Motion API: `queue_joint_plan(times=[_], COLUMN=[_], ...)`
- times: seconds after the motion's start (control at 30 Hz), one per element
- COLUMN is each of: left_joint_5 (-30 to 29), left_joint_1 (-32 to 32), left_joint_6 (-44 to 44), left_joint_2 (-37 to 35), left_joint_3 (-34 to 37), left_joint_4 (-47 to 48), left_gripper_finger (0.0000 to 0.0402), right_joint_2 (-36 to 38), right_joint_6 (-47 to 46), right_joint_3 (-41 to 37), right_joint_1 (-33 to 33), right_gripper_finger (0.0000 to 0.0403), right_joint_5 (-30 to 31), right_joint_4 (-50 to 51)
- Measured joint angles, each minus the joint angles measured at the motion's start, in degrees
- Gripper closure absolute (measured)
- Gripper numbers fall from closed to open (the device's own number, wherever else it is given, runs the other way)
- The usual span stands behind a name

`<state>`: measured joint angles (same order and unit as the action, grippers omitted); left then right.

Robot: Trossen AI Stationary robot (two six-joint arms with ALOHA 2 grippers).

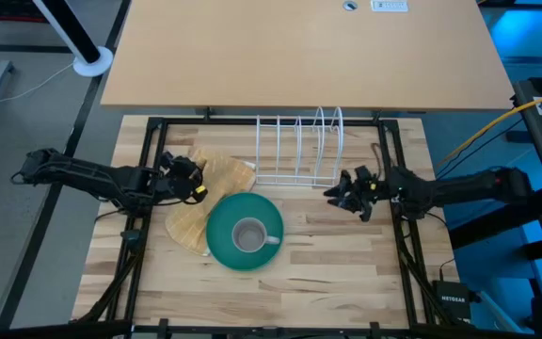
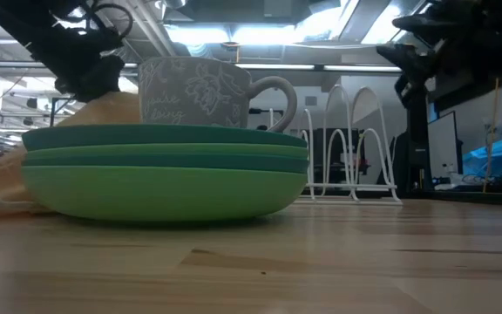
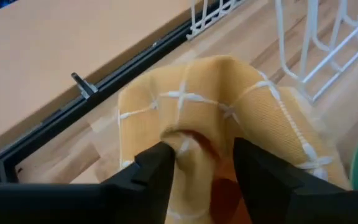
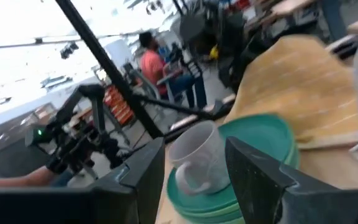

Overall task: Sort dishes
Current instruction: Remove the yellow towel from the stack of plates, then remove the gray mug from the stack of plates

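Opening over the tan-yellow waffle-textured cloth (image 3: 229, 106), the left gripper (image 3: 197, 163) sits at the cloth's edge near the back left of the pale wooden slatted table (image 1: 346, 273). Its jaws are apart around a raised ridge of fabric, and the cloth bunches up between the fingers rather than lying flat. My guess is that the cloth is being cleared or straightened, since part of it lies under the dishes.

The dishes stand as one pile near the table's middle: a stack of round flat plates (image 1: 229, 247), the upper ones dark teal-green and the bottom one lighter green in the low view, with a small grey handled mug (image 1: 250, 235) upright on top, handle toward the right arm. The pile rests partly on the cloth's near corner.

The right gripper (image 1: 344, 193) hovers above the table, just beside the right end of the white wire rack (image 1: 299, 146), with its jaws apart and holding nothing. Its wrist camera looks straight at the mug and plates, so it appears lined up for the mug. The rack's slots are unfilled; no dish is sorted yet. Mug must come off before any plate is lifted.
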<state>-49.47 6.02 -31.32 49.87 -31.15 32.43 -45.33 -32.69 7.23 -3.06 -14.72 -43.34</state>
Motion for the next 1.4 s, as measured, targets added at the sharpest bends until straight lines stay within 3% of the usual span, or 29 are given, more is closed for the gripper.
queue_joint_plan(times=[0.23,0.5,0.7,0.83,1.03,1.3,1.4], left_joint_5=[0.0,0.0,0.0,0.0,0.0,0.0,0.0], left_joint_1=[-0.2,-0.1,-0.1,-0.1,-0.1,-0.1,-0.1], left_joint_6=[1.2,2.8,2.8,2.8,2.8,2.6,2.6], left_joint_2=[-2.0,-3.9,-4.0,-4.0,-4.0,-4.0,-4.0], left_joint_3=[-2.0,-2.3,-2.3,-2.3,-2.3,-2.3,-2.3], left_joint_4=[-0.1,0.1,0.1,-0.1,-0.1,-0.1,-0.1], left_gripper_finger=[0.0246,0.0246,0.0246,0.0247,0.0247,0.0247,0.0247], right_joint_2=[-17.4,-35.9,-44.7,-47.9,-48.3,-49.1,-49.1], right_joint_6=[5.3,9.2,8.2,6.7,7.6,9.2,9.2], right_joint_3=[10.4,23.5,30.6,33.5,35.0,35.2,35.1], right_joint_1=[7.9,11.5,11.8,12.0,13.9,17.9,19.0], right_gripper_finger=[0.0228,0.0228,0.0228,0.0228,0.0228,0.0228,0.0228], right_joint_5=[4.6,4.6,-0.7,-6.5,-6.9,9.5,12.8], right_joint_4=[-0.1,2.2,10.6,11.0,10.8,14.4,14.4])
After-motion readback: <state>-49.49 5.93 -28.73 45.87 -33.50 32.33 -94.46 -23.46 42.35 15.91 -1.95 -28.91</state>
